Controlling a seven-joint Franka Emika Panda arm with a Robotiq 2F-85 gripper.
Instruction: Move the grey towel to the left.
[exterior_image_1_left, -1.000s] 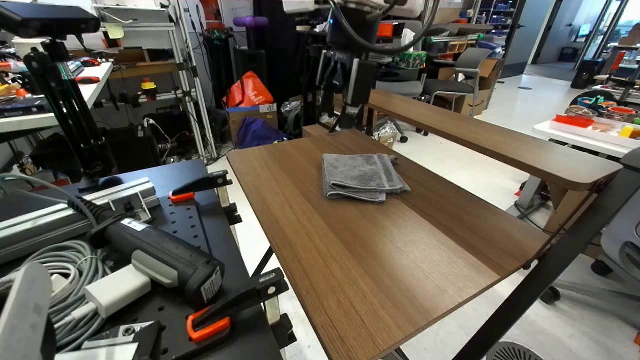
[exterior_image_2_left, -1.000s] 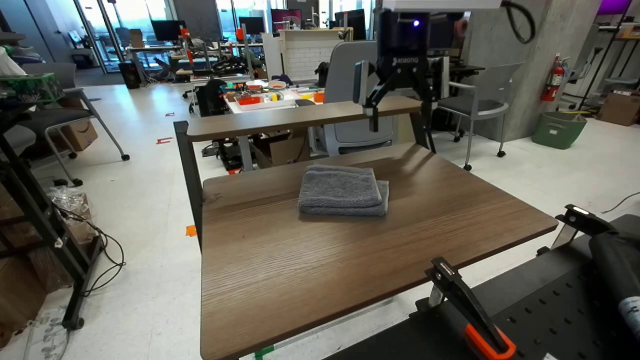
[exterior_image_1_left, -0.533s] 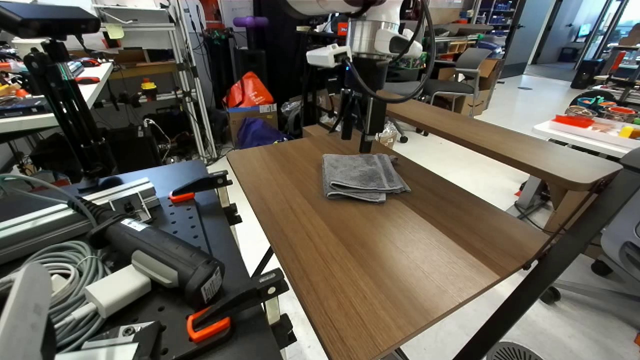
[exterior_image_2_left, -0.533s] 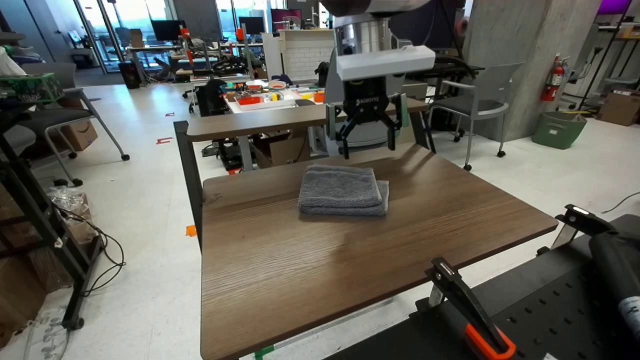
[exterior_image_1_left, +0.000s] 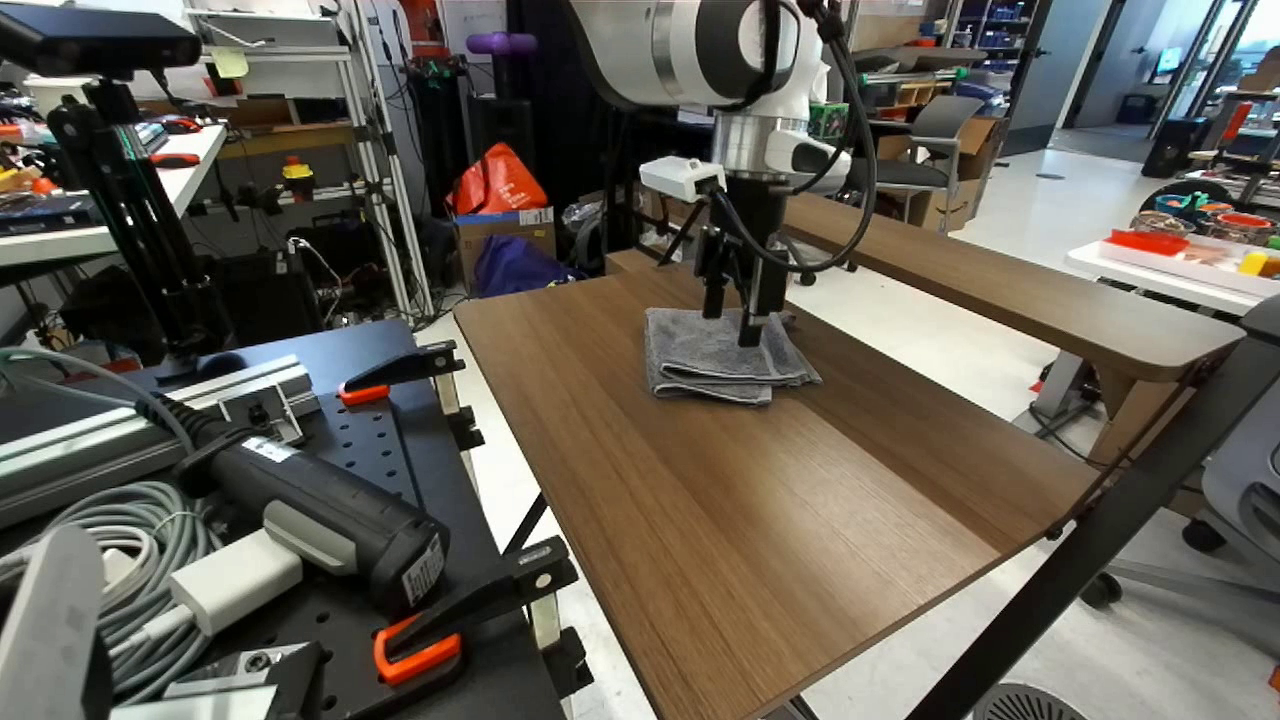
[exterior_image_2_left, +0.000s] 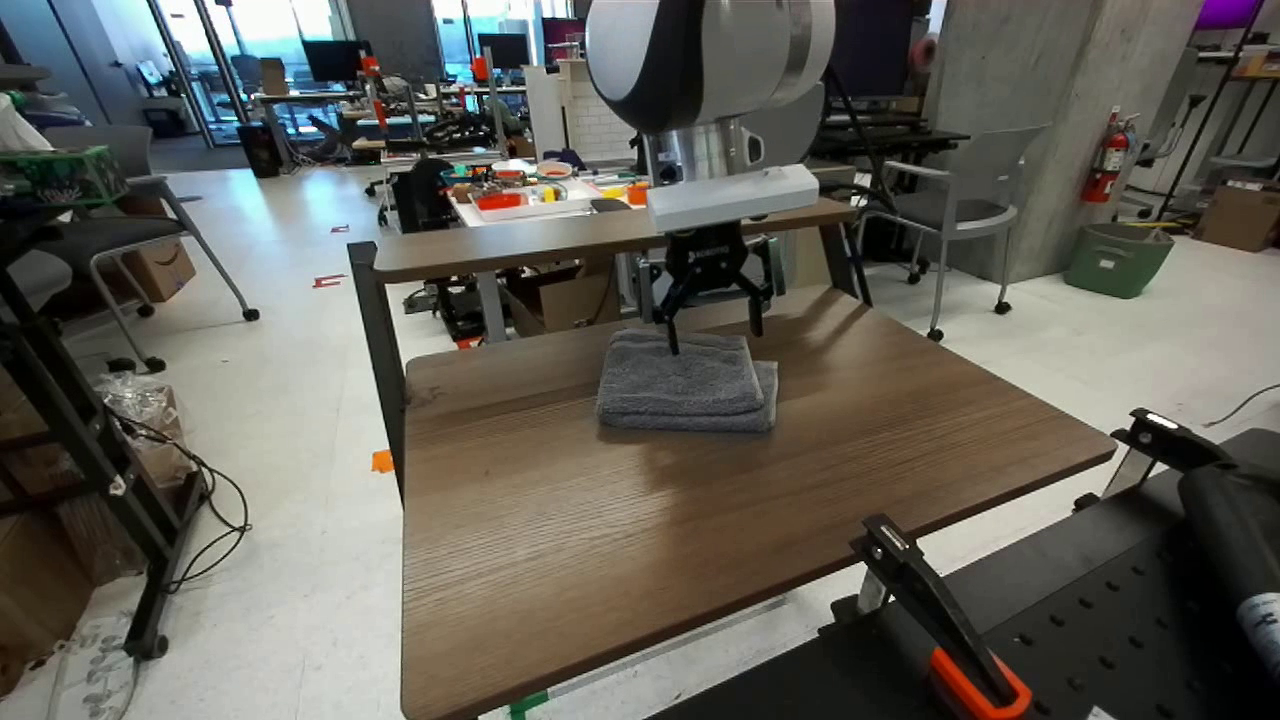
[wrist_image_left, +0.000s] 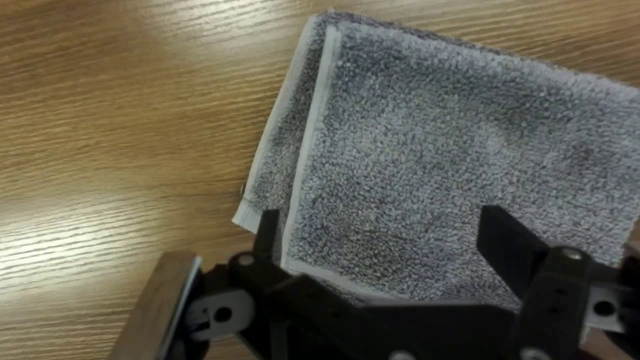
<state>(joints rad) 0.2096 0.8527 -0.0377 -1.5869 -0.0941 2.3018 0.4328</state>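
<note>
The grey towel lies folded flat on the brown wooden table (exterior_image_1_left: 760, 530); it shows in both exterior views (exterior_image_1_left: 690, 350) (exterior_image_2_left: 690, 390) and fills much of the wrist view (wrist_image_left: 430, 140). My gripper is open and empty, pointing down just over the towel, in both exterior views (exterior_image_1_left: 732, 328) (exterior_image_2_left: 716, 341). In the wrist view the fingers of the gripper (wrist_image_left: 381, 212) are wide apart with towel visible between them. One fingertip is over the towel's hemmed edge, the other over its body. Whether a fingertip touches the cloth I cannot tell. The gripper hides the towel's near corner in the wrist view.
A raised wooden shelf (exterior_image_1_left: 980, 270) runs along one long side of the table and also shows in an exterior view (exterior_image_2_left: 520, 245). A black cart with orange-handled clamps (exterior_image_1_left: 420, 650) stands beside the opposite side, holding cables and a black tool (exterior_image_1_left: 310, 500).
The arm has come down and the gripper has moved from high beyond the table to just over the towel. It stays open. The towel has not moved.
</note>
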